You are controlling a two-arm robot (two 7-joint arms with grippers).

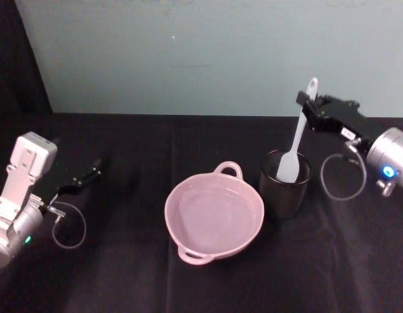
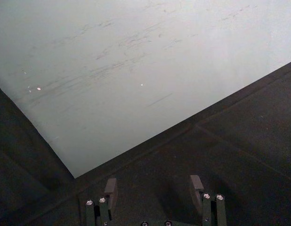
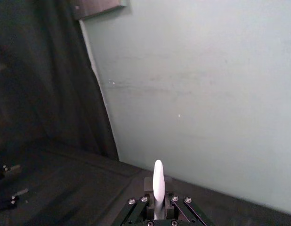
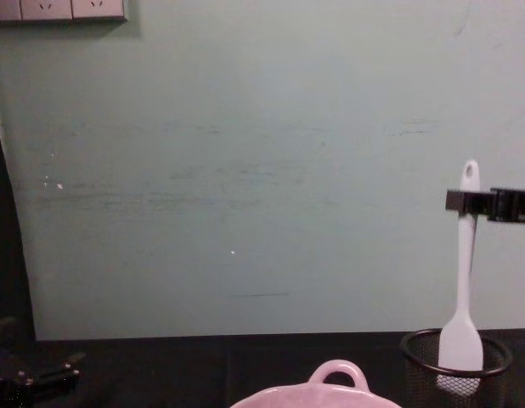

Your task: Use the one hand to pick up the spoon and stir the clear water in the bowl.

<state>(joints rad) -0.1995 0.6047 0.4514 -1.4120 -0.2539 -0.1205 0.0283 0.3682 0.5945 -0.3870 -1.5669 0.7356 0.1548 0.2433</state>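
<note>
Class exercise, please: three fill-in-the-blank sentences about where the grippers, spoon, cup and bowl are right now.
The right gripper is shut on the spoon's ____.
The spoon's head sits in the mesh cup, on the robot's ____ of the pink bowl.
The left gripper, parked at the left, is ____.
Missing words: handle; right; open.

White spoon (image 1: 298, 140) near-upright, head in mesh cup (image 1: 283, 199), handle clamped by right gripper (image 1: 308, 102); pink bowl (image 1: 170, 207) beside cup.
</note>
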